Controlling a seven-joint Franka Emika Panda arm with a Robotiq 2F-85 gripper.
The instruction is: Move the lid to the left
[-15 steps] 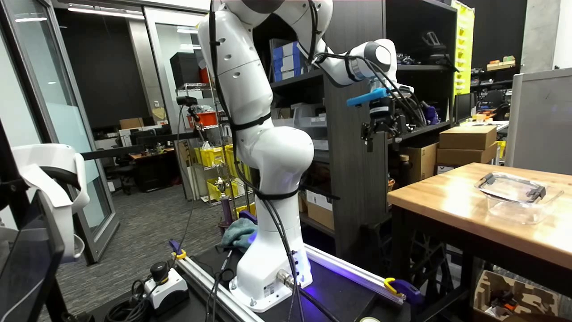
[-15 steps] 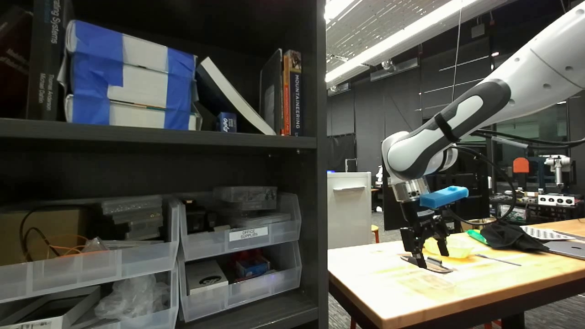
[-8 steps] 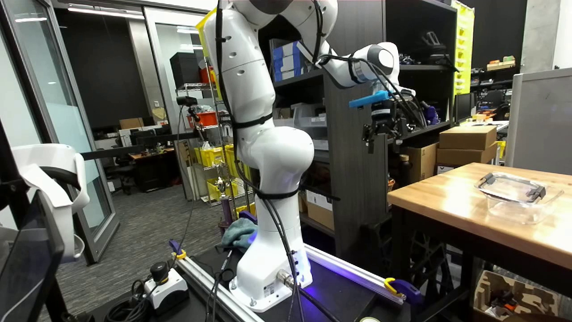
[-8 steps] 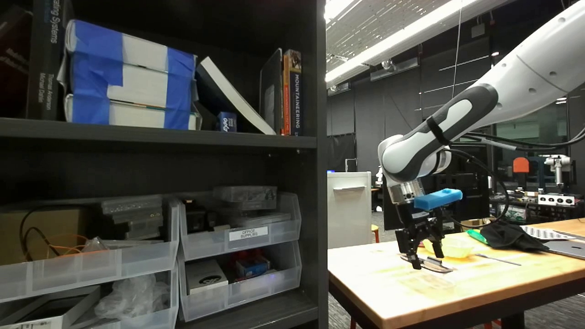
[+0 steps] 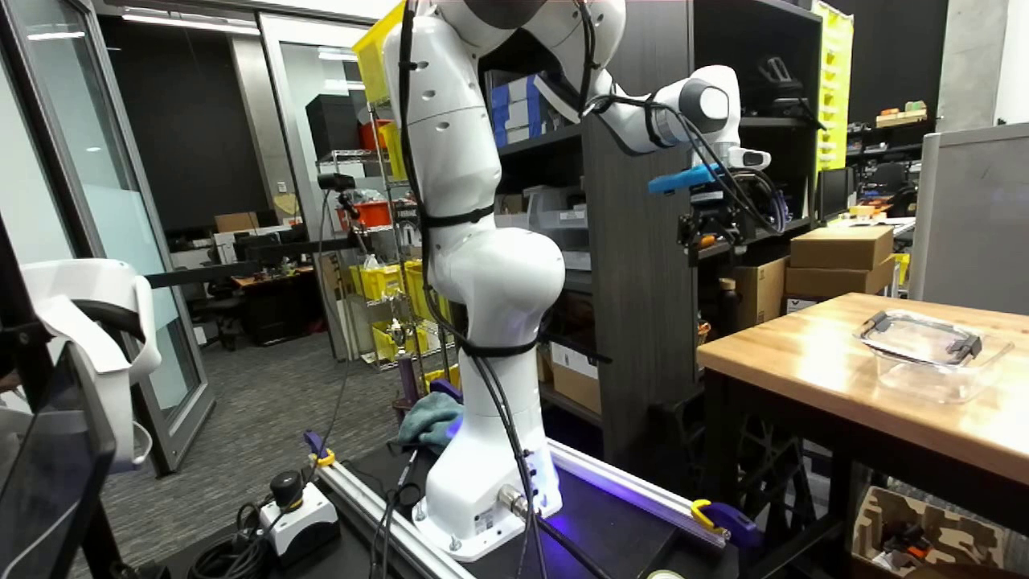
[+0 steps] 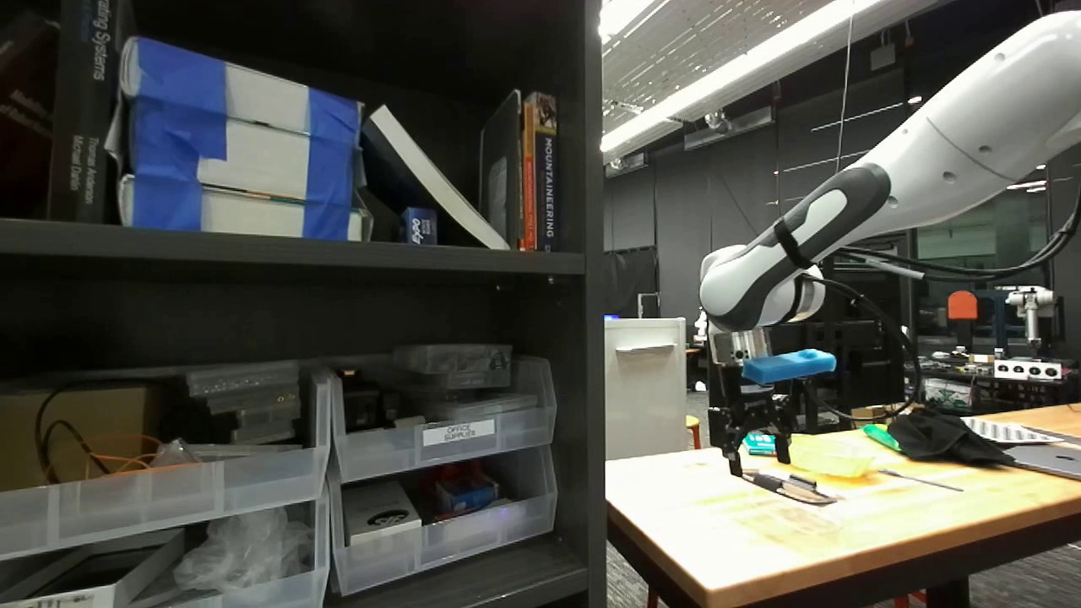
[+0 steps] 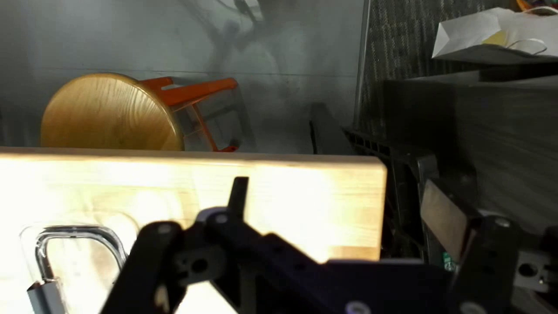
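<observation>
Hand (image 6: 758, 464) spread, empty, away from clear box (image 5: 936, 383). Lid (image 5: 920, 337) sits crooked on box; bump might tip it.

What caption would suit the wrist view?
Open gripper in the foreground, wooden table behind it, the dark-rimmed lid cut off at lower left, a round-topped stool beyond.

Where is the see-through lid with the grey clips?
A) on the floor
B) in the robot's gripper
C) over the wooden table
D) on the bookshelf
C, because an exterior view shows the lid over the wooden table, overlapping the clear box in that picture.
</observation>
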